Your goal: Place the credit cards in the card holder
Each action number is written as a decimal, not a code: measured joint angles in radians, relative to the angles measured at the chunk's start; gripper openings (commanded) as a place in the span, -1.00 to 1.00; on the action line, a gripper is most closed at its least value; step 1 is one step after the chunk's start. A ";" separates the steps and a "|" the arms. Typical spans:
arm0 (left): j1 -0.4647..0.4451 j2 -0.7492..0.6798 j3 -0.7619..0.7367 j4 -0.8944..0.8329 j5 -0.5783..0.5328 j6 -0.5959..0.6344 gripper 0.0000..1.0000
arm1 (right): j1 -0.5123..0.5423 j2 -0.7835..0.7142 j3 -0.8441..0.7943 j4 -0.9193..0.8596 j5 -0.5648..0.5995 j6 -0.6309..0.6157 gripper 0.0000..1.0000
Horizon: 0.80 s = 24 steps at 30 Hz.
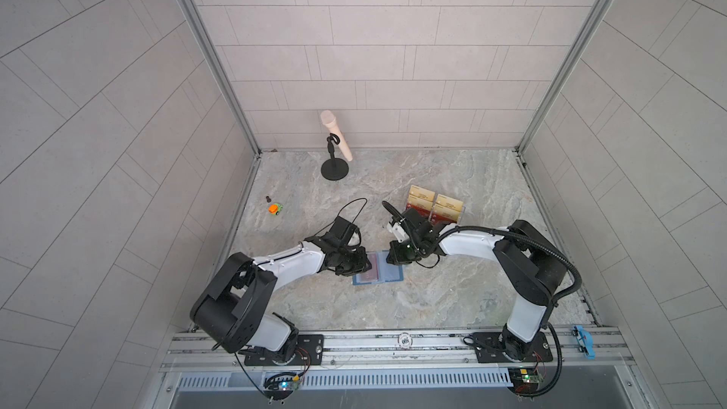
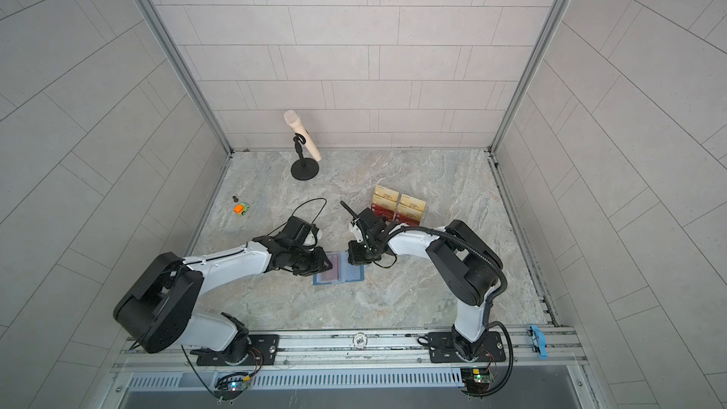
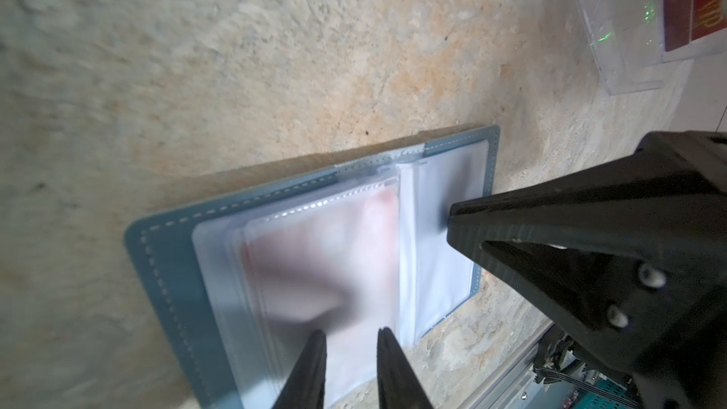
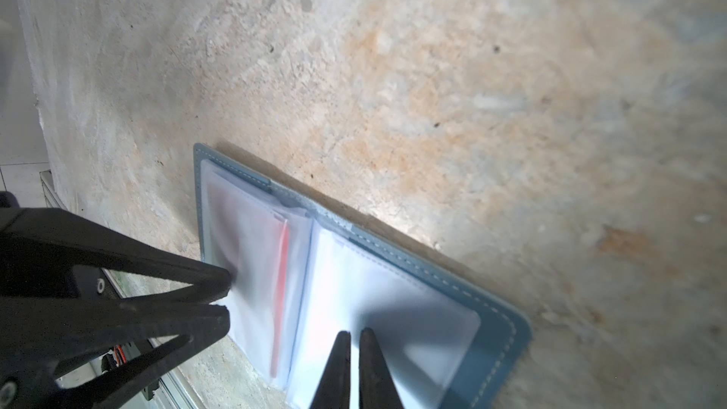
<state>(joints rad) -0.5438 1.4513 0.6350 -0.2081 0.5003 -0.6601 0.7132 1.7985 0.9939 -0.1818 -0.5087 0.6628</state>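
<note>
- Found the card holder [image 1: 389, 275] [image 2: 350, 274] open and flat on the tabletop [image 1: 432, 308] in both top views, with both arms meeting over it.
- Made out, only in the right wrist view, the red edge of one of the credit cards [image 4: 281, 281] inside a clear sleeve on the holder's page under the left arm. Saw it as no more than a pink blur in the left wrist view.
- Caught the left end effector [image 3: 351, 332] with jaws a little apart at that sleeve's edge.
- Noted the right end effector [image 4: 356, 332] with jaws all but together, tips down on the holder's other page.
- Read gold "VIP", sideways and cropped, only in the left wrist view, on a second red card [image 3: 692, 5] in the clear stand [image 3: 621, 33] beyond the holder.
- Could not read, from above, the print on the pale gold cards [image 1: 423, 194] behind the holder: too small.
</note>
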 measured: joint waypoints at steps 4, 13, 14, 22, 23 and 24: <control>0.000 -0.012 0.019 -0.032 0.005 0.004 -0.35 | 0.000 -0.010 0.066 -0.085 0.023 -0.042 -0.68; 0.022 -0.121 0.099 -0.051 0.008 0.018 -0.21 | -0.047 -0.097 0.325 -0.409 0.136 -0.276 -0.09; 0.026 -0.135 0.101 -0.052 0.002 0.026 -0.20 | -0.065 -0.100 0.357 -0.457 0.153 -0.312 -0.09; 0.079 -0.146 0.102 -0.064 -0.011 0.074 -0.21 | -0.258 -0.096 0.556 -0.761 0.305 -0.587 -0.06; 0.084 -0.140 0.103 -0.064 -0.008 0.079 -0.20 | -0.267 -0.090 0.571 -0.788 0.327 -0.616 -0.05; 0.087 -0.133 0.105 -0.065 -0.004 0.084 -0.21 | -0.270 -0.083 0.580 -0.804 0.344 -0.639 -0.05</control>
<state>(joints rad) -0.4572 1.3186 0.7403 -0.2729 0.4965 -0.5758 0.4431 1.7157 1.5742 -0.9859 -0.1642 0.0235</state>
